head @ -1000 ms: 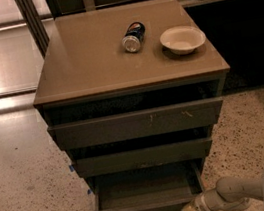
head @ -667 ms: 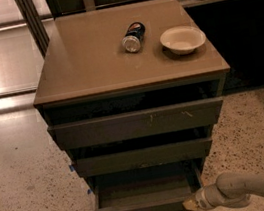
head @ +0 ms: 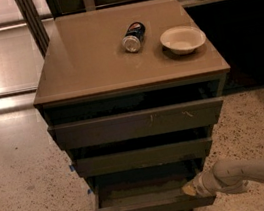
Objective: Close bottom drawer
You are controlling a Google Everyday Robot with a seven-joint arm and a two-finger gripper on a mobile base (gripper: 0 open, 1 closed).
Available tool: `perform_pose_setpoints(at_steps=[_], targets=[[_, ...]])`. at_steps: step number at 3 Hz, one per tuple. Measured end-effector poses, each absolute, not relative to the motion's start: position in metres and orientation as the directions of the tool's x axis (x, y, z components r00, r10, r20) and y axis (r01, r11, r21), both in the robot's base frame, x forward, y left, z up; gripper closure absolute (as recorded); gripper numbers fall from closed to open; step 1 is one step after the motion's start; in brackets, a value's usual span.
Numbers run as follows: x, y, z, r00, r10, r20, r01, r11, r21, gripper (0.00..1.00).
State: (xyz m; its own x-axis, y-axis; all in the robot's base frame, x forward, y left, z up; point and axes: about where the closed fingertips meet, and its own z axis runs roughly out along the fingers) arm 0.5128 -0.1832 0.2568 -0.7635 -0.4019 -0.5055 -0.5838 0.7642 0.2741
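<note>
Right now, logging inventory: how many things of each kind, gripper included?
Drawers: 3 (top drawer, middle drawer, bottom drawer)
Soda can: 1
Bowl: 1
Gripper: 1, at the bottom drawer's right front corner
Total: 6

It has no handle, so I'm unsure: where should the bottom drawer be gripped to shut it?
The bottom drawer stands pulled out, its front plain and flat. The only grippable part is the front panel's top edge, reached from above over the open box; a flat push on the face from the front would likely do too. The pincer sits at that edge's right end.
</note>
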Motion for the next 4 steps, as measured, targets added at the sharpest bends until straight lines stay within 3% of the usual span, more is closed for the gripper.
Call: perform_pose_setpoints(at_steps=[2,4], targets=[[0.498,-0.179,0.260,-0.762,-0.418,-0.495,-0.595,0.752,0.282,1.00],[0.461,-0.191,0.231,-0.823,-0.355,-0.443,-0.535,0.746,0.396,1.00]])
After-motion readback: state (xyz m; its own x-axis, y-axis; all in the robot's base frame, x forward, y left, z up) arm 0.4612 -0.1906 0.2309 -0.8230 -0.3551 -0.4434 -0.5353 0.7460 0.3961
